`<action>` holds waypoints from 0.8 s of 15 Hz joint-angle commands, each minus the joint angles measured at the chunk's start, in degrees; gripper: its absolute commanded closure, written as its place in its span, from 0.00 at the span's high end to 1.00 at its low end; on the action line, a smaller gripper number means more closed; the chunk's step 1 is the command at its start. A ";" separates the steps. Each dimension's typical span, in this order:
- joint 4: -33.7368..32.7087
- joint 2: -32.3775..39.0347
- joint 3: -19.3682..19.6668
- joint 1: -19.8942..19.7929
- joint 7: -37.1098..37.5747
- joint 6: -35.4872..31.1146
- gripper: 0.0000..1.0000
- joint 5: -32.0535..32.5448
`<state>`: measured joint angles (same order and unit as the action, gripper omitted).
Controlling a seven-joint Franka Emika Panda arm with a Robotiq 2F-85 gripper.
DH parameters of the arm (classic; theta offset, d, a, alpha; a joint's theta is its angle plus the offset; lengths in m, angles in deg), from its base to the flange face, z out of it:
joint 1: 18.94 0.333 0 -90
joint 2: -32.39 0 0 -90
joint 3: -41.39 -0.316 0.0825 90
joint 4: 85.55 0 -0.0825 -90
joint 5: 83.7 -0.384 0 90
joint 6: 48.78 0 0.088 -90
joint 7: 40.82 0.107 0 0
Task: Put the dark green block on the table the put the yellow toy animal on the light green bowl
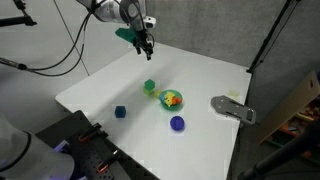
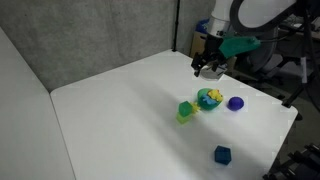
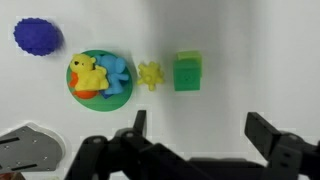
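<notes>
The jaws hang wide and empty above the table [image 3: 250, 50]. Ahead, between them, the dark green block [image 3: 187, 72] sits on a light green one [image 2: 183, 118]. Off to one side, the yellow toy animal [image 3: 85, 72] crowds a teal bowl [image 3: 100, 101], with a purple spiky ball [image 3: 38, 36] beyond.

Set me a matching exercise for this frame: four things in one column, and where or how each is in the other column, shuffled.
1. yellow toy animal
2. dark blue cube
3. purple ball
4. gripper

A. jaws open, holding nothing
B. inside the teal bowl
C. alone on the table, farthest from the bowl
D. on the table, close beside the bowl

Pairs: 1-B, 2-C, 3-D, 4-A
</notes>
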<state>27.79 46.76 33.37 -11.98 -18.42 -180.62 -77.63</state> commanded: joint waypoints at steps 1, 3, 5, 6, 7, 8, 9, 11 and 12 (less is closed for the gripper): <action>-0.78 4.03 0.49 0.30 -7.34 -4.37 1.00 -2.97; -1.41 6.34 -0.23 -0.54 -12.66 -5.07 1.00 -6.20; -2.42 7.88 0.38 -0.17 -14.85 -3.93 1.00 -6.81; -0.27 6.32 1.05 0.85 -12.36 -4.79 1.00 -6.28; -0.51 7.01 1.10 0.80 -13.04 -4.79 1.00 -6.32; -0.79 7.43 1.14 0.78 -13.30 -4.80 1.00 -6.32; -0.98 7.60 1.16 0.78 -13.43 -4.80 1.00 -6.32; -1.61 9.70 1.51 1.17 -13.46 -5.30 1.00 -5.65; -1.70 10.77 1.69 1.27 -13.47 -5.87 1.00 -5.64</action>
<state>26.96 55.01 33.96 -11.63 -31.52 -185.52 -83.43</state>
